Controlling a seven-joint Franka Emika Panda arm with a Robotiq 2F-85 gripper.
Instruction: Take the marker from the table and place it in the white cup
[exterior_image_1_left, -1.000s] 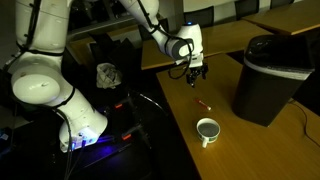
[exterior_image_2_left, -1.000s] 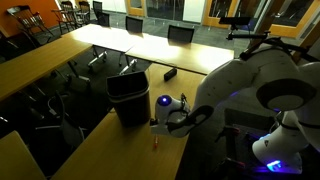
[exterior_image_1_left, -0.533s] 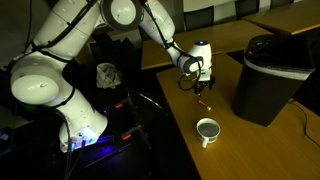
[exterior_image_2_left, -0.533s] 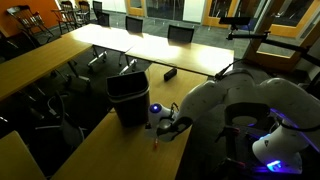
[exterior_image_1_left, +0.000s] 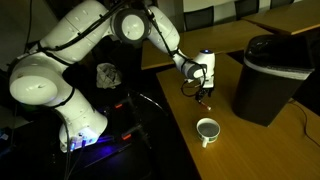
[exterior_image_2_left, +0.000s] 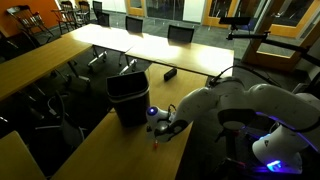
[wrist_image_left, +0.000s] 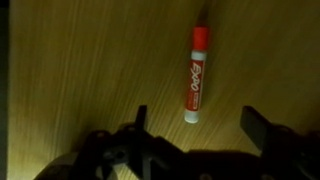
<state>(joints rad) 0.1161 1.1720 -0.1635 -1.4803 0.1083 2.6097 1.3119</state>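
The marker (wrist_image_left: 195, 75) is a short red stick with a red cap and a white end. It lies flat on the brown wooden table (wrist_image_left: 70, 80). In the wrist view my gripper (wrist_image_left: 197, 125) is open and empty, its two fingers on either side of the marker's white end and just short of it. In an exterior view the gripper (exterior_image_1_left: 203, 93) hangs low over the table, covering part of the marker. The white cup (exterior_image_1_left: 207, 130) stands upright nearer the table's front edge, apart from the gripper. In an exterior view the marker (exterior_image_2_left: 156, 144) shows as a tiny red mark below the gripper (exterior_image_2_left: 161, 128).
A big black bin (exterior_image_1_left: 270, 78) stands on the table close beside the gripper; it also shows in an exterior view (exterior_image_2_left: 128, 98). The table edge runs some way from the marker. Chairs and more tables stand behind.
The arm has swung over and down toward the marker. The gripper now sits low right above it, where before it was higher and farther back. Marker and cup have not moved.
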